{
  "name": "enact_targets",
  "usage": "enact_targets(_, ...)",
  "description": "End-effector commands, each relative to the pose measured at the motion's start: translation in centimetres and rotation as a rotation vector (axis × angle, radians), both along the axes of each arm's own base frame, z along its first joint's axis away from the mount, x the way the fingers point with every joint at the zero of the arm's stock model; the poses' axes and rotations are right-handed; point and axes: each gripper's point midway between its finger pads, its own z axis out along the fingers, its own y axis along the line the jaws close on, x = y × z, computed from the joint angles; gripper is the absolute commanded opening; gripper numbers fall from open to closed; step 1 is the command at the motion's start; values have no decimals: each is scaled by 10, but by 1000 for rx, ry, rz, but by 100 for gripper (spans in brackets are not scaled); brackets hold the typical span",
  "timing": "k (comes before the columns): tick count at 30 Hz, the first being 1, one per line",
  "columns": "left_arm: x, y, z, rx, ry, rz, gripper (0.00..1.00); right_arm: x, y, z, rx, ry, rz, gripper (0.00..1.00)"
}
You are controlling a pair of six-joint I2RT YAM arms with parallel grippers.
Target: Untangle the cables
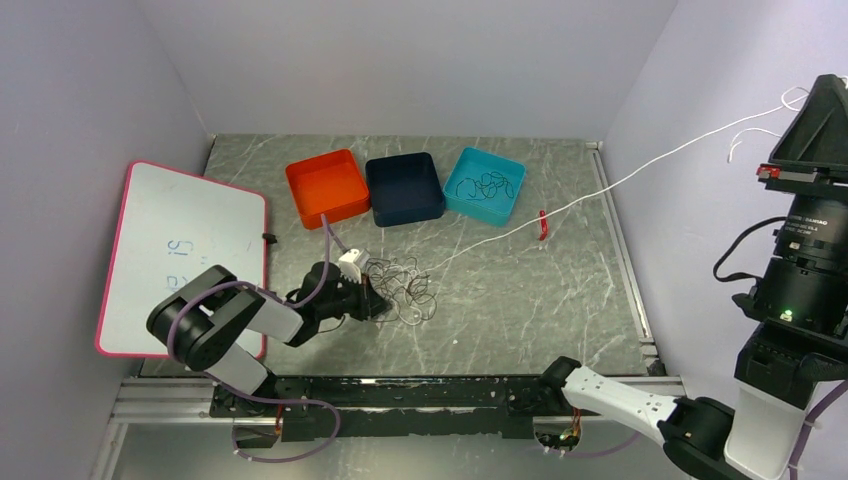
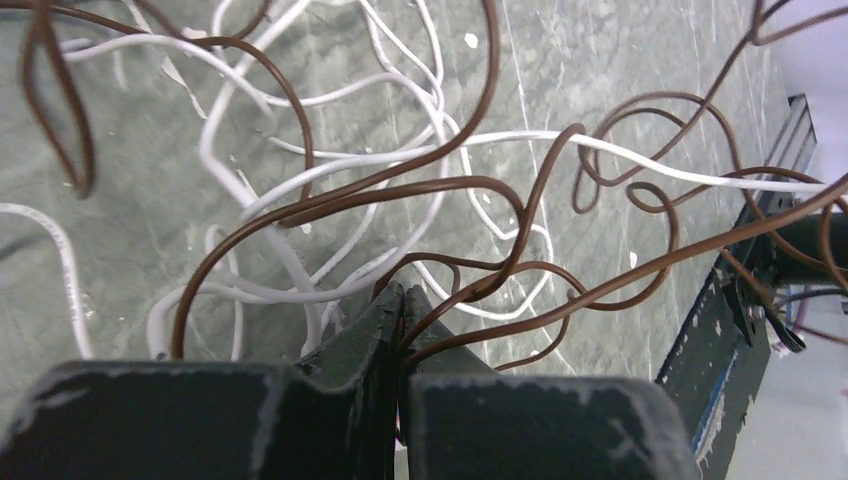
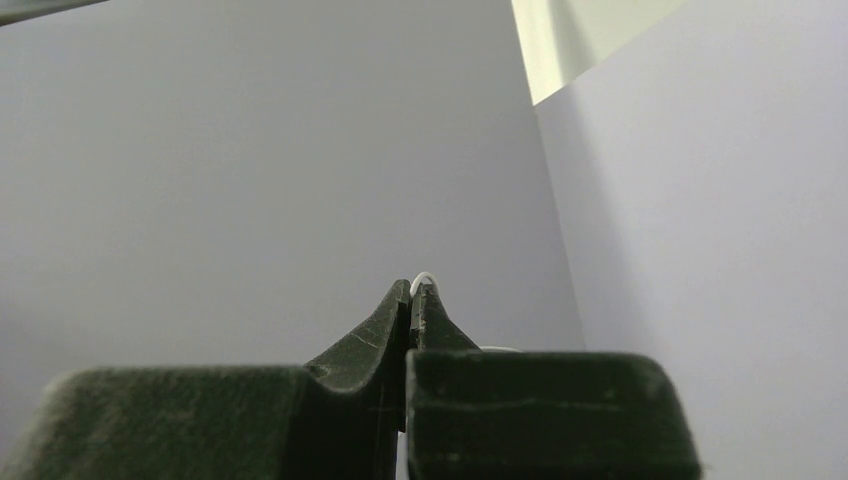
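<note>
Both hands are pinched shut: the left hand (image 2: 401, 305) on a brown cable (image 2: 300, 212) in the tangle (image 1: 405, 290) on the counter (image 1: 520, 300), the right hand (image 3: 411, 300) on a white cable (image 1: 575, 200).

Cables. Tangle (image 1: 402, 290): thin brown and white wires in curly, overlapping loops, flat on the marbled table (image 1: 560, 300), left of centre.
Brown cable (image 2: 489, 60): crosses over white loops.
White cable (image 1: 620, 184): drawn straight from the tangle, rising to the upper right.
Dark coils (image 1: 487, 185): loose in the teal tray (image 1: 455, 176).
</note>
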Motion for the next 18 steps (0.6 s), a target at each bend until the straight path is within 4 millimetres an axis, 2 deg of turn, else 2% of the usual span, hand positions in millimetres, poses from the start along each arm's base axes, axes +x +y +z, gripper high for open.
enact_targets(1,5,14,-17,93,32,75,7,-25,-33,8,48,-46,-74,0)
enact_targets(13,9,35,-32,164,86,210,7,-34,-51,7,58,-34,-143,0)
enact_targets(16,9,35,-30,169,86,209,7,-27,-44,2,61,-9,-102,0)
enact_targets(18,11,30,-22,157,63,179,14,-12,-26,-2,32,39,-57,0)
